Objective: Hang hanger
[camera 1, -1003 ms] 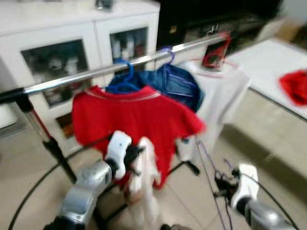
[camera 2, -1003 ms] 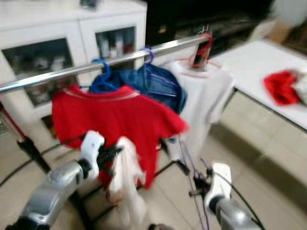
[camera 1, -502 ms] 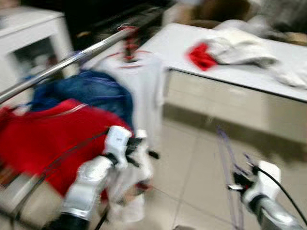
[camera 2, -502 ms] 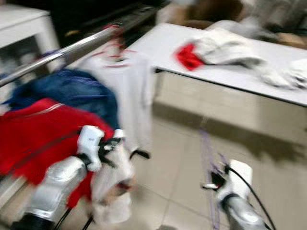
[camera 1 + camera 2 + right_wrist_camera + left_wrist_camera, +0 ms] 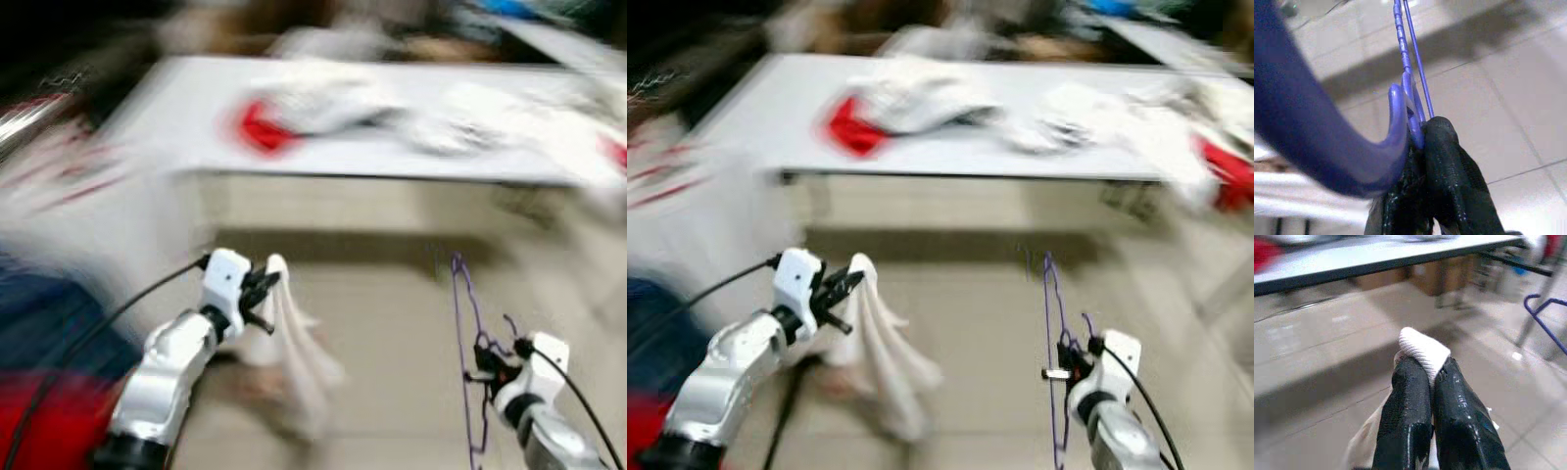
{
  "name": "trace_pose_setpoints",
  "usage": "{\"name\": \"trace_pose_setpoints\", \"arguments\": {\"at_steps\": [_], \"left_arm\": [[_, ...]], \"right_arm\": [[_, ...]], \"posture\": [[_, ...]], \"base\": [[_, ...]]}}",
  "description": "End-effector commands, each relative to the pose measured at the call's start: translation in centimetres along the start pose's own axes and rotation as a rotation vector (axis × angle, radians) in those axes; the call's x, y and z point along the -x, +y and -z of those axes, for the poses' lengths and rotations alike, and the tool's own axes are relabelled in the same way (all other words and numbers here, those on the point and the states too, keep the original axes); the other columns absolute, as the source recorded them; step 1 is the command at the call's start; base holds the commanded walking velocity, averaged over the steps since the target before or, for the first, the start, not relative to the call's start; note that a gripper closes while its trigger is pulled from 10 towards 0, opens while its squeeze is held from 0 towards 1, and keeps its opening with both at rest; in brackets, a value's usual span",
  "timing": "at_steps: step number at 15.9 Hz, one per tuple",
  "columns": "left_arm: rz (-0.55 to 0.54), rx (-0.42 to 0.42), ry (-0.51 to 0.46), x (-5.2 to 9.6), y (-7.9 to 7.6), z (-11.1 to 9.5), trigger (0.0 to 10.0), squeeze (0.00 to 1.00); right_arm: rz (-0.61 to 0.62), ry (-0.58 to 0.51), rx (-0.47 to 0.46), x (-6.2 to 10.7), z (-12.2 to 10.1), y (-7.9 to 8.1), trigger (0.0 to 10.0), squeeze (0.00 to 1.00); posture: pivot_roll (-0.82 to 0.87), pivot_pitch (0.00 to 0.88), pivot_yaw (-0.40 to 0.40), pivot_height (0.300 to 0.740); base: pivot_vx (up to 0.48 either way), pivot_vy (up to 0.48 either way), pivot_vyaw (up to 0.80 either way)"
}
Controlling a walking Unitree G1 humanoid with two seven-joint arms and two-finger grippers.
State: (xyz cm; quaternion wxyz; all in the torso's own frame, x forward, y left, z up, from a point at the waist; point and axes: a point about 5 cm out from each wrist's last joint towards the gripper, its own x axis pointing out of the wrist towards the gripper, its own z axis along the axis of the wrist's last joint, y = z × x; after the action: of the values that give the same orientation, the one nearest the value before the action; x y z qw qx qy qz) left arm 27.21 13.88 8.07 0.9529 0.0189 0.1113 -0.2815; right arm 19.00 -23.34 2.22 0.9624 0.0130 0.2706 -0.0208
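My left gripper (image 5: 263, 292) is shut on a white garment (image 5: 294, 352) that hangs down from its fingers (image 5: 1420, 406); the ribbed white cloth (image 5: 1422, 348) pokes out between the tips. To the right, low over the tiled floor, my right gripper (image 5: 480, 370) is shut on a thin purple hanger (image 5: 460, 323), whose wire frame stands upright above and below the fingers. In the right wrist view the purple hanger (image 5: 1405, 98) is pinched at its neck, its hook curving close to the lens. The head views are blurred.
A long white table (image 5: 1019, 162) crosses the back, strewn with white clothes (image 5: 921, 93) and red clothes (image 5: 850, 127). Hung garments, white (image 5: 59, 196), blue (image 5: 39, 323) and red (image 5: 39, 431), blur past at the left edge. Beige floor tiles (image 5: 392, 323) lie between my arms.
The camera has swung right: the clothes rail and hung shirts slid off to the left, and the table now fills the back. Both grippers keep their holds.
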Motion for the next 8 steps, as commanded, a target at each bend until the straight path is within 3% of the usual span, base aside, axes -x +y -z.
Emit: {"name": "trace_pose_setpoints", "arguments": {"at_steps": [1, 2, 4, 5, 8], "left_arm": [[0.044, -0.010, -0.037, -0.7, -0.8, -1.1, 10.0, 0.00], [0.045, -0.008, -0.044, -0.7, -0.8, -1.2, 10.0, 0.00], [0.031, -0.036, -0.098, -0.8, -0.2, -2.8, 10.0, 0.00], [0.031, -0.040, -0.105, -0.9, -0.2, -3.1, 10.0, 0.00], [0.025, -0.068, -0.199, -1.6, 0.0, -6.6, 10.0, 0.00]], "right_arm": [[0.011, -0.017, 0.026, 0.3, -0.3, -0.5, 10.0, 0.00], [-0.008, -0.039, 0.042, 0.5, -0.7, -0.4, 10.0, 0.00], [-0.185, -0.188, 0.108, 1.4, -3.3, 0.8, 10.0, 0.00], [-0.198, -0.201, 0.110, 1.5, -3.6, 0.8, 10.0, 0.00], [-0.375, -0.359, 0.187, 3.7, -9.9, 1.1, 10.0, 0.00]], "posture": [[-0.12, 0.000, -0.004, 0.740], [-0.13, 0.000, -0.004, 0.740], [-0.12, 0.000, -0.009, 0.740], [-0.13, 0.000, -0.008, 0.740], [-0.10, 0.000, -0.028, 0.740]], "base": [[0.375, 0.000, -0.67], [0.379, 0.000, 0.00], [0.373, 0.000, 0.00], [0.371, 0.000, 0.00], [0.375, 0.000, 0.00]]}}
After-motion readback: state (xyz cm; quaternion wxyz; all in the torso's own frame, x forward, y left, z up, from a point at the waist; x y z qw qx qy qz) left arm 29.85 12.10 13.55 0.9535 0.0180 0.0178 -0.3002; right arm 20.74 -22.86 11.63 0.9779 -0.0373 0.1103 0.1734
